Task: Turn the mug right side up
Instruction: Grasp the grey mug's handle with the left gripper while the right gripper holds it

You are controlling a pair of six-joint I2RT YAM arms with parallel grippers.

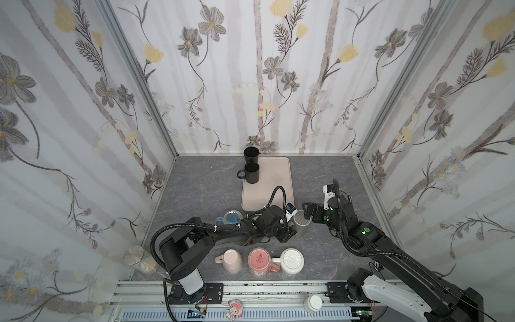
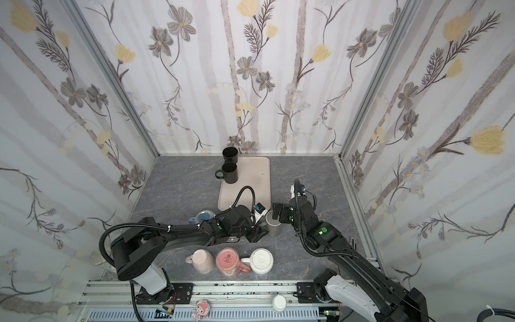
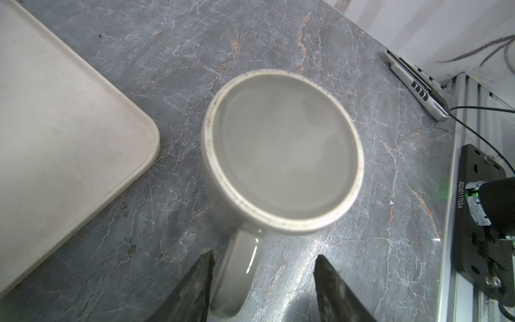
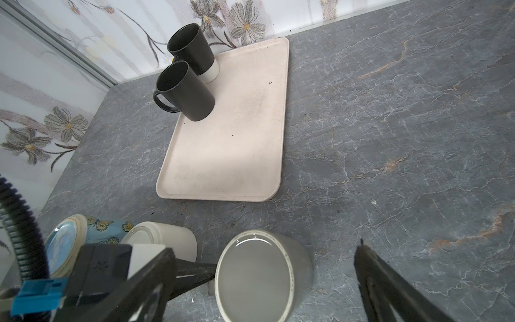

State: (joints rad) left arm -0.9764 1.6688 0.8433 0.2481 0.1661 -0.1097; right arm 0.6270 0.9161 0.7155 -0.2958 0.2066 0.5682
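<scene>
Currently the grey mug (image 3: pixel 281 150) stands upside down on the table (image 3: pixel 278 36), between the two grippers, its pale base rim speckled. The left gripper (image 3: pixel 263 256) has its jaws partly apart on either side of the handle (image 3: pixel 239 273), gripping nothing. The right gripper (image 4: pixel 264 248) gapes wide just beside the rim, empty. Beyond both grippers, a tray (image 4: pixel 237 156) carries two empty black mugs (image 4: pixel 184 92). Nearer to me, three mugs (image 1: pixel 259 262) sit upside down in a row.
</scene>
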